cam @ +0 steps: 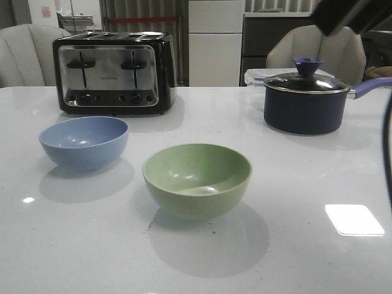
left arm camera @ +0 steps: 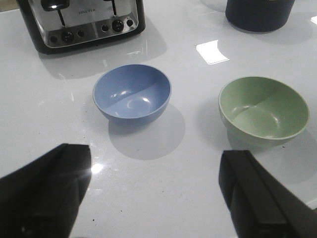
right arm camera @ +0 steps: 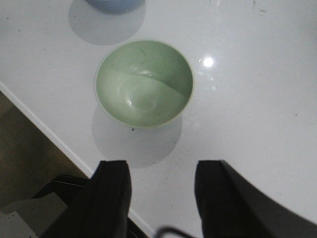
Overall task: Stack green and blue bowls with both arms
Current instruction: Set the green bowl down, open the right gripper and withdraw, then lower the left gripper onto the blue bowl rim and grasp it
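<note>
The pale green bowl [cam: 197, 177] stands upright and empty in the middle of the white table. The dusty blue bowl [cam: 84, 142] stands apart from it, to its left and a little farther back. Both show in the left wrist view, the blue bowl [left arm camera: 131, 94] farther off than the green bowl [left arm camera: 262, 109]. My left gripper [left arm camera: 154, 153] is open above bare table, short of the blue bowl, holding nothing. My right gripper [right arm camera: 161, 168] is open too, high above the table near its front edge, with the green bowl [right arm camera: 143, 82] just beyond its fingertips.
A black and chrome toaster [cam: 113, 72] stands at the back left. A dark lidded saucepan [cam: 306, 101] with a blue handle sits at the back right, in front of a clear plastic box. Part of the right arm [cam: 352, 15] hangs at the top right. The table's edge [right arm camera: 39, 129] lies close to the green bowl.
</note>
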### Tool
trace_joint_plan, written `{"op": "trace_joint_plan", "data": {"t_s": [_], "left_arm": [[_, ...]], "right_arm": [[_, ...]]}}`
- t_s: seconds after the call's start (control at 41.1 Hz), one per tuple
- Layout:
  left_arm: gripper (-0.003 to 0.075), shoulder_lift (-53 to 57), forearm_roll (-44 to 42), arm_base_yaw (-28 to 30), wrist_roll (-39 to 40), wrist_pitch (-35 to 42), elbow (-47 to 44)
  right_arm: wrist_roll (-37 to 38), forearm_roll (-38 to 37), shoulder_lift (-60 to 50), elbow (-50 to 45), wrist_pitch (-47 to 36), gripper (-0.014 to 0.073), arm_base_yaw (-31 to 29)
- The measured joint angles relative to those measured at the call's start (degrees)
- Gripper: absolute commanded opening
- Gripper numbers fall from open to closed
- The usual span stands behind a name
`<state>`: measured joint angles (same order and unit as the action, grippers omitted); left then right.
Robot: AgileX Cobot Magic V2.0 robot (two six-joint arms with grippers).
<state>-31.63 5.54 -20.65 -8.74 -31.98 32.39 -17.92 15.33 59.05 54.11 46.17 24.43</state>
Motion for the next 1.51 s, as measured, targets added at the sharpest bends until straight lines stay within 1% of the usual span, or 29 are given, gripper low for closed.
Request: {"op": "trace_joint_plan", "data": {"t_s": [0.122, 0.243, 0.438, 0.511, 0.608, 0.73, 0.803, 0.997, 1.119, 1.314, 1.508], "left_arm": [[0.058, 0.0, 0.0, 0.0, 0.0, 0.0, 0.0], [0.058, 0.0, 0.0, 0.0, 0.0, 0.3, 0.0], [0.058, 0.0, 0.0, 0.0, 0.0, 0.5, 0.0], [0.058, -0.6, -1.0, 0.0, 0.0, -1.8, 1.2], [0.058, -3.5, -3.1, 0.0, 0.0, -7.3, 5.3], [0.058, -10.6, -3.8, 0.0, 0.0, -13.1, 11.7], [0.058, -15.8, -3.9, 0.0, 0.0, -15.0, 14.7], [0.058, -33.1, -4.7, 0.4, 0.0, -15.4, 21.7], [0.058, -42.7, -3.8, 3.5, 0.0, -15.4, 26.4], [0.058, -57.7, 2.3, 11.0, -0.3, -15.4, 34.1], [0.058, -70.3, 5.1, 14.1, -0.9, -13.7, 41.7]], "right_arm": [[0.0, 0.0, -7.2, -6.1, 0.0, 0.0426, 0.0], [0.0, 0.0, -12.0, -10.0, 0.0, 0.0426, 0.0], [0.0, 0.0, -15.6, -11.9, 0.1, 0.0426, 0.0], [0.0, 0.0, -15.7, -11.9, 0.1, 0.0426, 0.0], [0.0, 0.0, -15.7, -12.0, 0.1, 0.0426, 0.0], [0.0, 0.0, -15.7, -12.0, 0.1, 0.0426, 0.0], [0.0, 0.0, -15.7, -12.1, 0.1, 0.0426, 0.0], [0.0, 0.0, -15.7, -12.1, 0.1, 0.0426, 0.0], [0.0, 0.0, -15.7, -12.1, 0.1, 0.0426, 0.0], [-0.1, 0.0, -15.7, -12.1, 0.1, 0.0426, 0.0], [-0.1, 0.0, -15.7, -12.1, 0.1, 0.0426, 0.0]]}}
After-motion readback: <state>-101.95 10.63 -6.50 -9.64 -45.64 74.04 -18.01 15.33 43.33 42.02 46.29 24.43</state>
